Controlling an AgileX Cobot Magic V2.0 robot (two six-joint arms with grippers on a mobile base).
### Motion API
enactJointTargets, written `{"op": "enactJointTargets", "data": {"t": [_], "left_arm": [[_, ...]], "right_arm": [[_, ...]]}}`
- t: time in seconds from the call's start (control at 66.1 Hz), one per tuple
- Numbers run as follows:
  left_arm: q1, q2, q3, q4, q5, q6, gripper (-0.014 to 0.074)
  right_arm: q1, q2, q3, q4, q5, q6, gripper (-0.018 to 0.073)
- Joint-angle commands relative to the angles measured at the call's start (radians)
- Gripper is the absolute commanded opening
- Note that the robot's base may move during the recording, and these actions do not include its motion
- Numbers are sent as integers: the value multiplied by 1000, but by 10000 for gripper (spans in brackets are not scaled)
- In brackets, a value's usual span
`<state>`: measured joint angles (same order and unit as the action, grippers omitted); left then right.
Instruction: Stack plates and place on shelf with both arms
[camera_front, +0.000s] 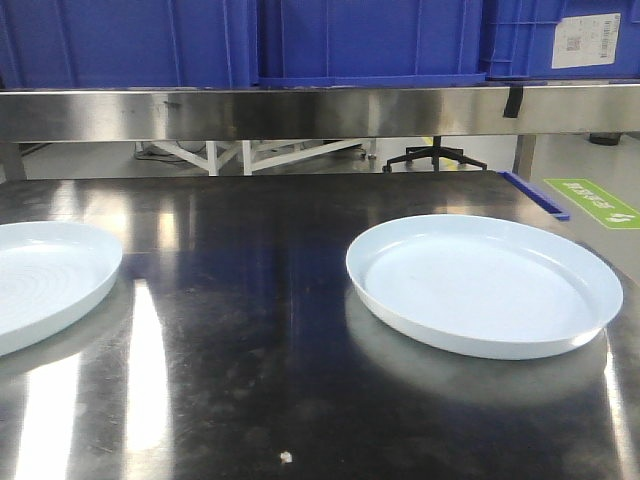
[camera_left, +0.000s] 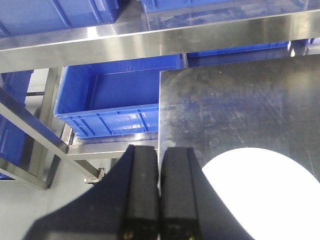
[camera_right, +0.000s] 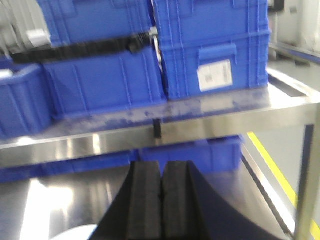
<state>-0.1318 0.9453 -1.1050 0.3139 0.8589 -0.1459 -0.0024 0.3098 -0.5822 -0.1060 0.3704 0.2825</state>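
Two pale blue-white plates lie apart on the dark steel table (camera_front: 250, 330). One plate (camera_front: 483, 283) sits at the right, the other plate (camera_front: 45, 280) is cut off by the left edge. No arm shows in the front view. In the left wrist view my left gripper (camera_left: 160, 150) is shut and holds nothing; it hovers over the table's left edge, with a plate (camera_left: 260, 192) just to its right. My right gripper (camera_right: 161, 167) is shut too, with nothing in it, above the table, and a sliver of plate (camera_right: 75, 234) shows at its lower left.
A steel shelf (camera_front: 300, 110) runs across behind the table and carries several blue crates (camera_front: 370, 40). A blue bin (camera_left: 115, 102) stands on a lower rack left of the table. An office chair base (camera_front: 435, 158) and a green floor sign (camera_front: 592, 202) lie beyond.
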Motion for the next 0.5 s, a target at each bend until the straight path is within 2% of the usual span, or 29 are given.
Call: {"op": "enactJointTargets", "data": {"t": [0.0, 0.182, 0.363, 0.484], "left_arm": [[-5, -8, -35, 19, -52, -4, 86], [-5, -8, -35, 19, -13, -4, 86], [-5, -8, -35, 19, -13, -4, 86], [-5, -8, -35, 19, -17, -4, 86]], "right_arm": [[1, 175, -154, -30, 20, -3, 57], [1, 433, -349, 10, 126, -3, 57], [1, 555, -395, 139, 120, -3, 57], [1, 594, -395, 156, 103, -3, 57]]}}
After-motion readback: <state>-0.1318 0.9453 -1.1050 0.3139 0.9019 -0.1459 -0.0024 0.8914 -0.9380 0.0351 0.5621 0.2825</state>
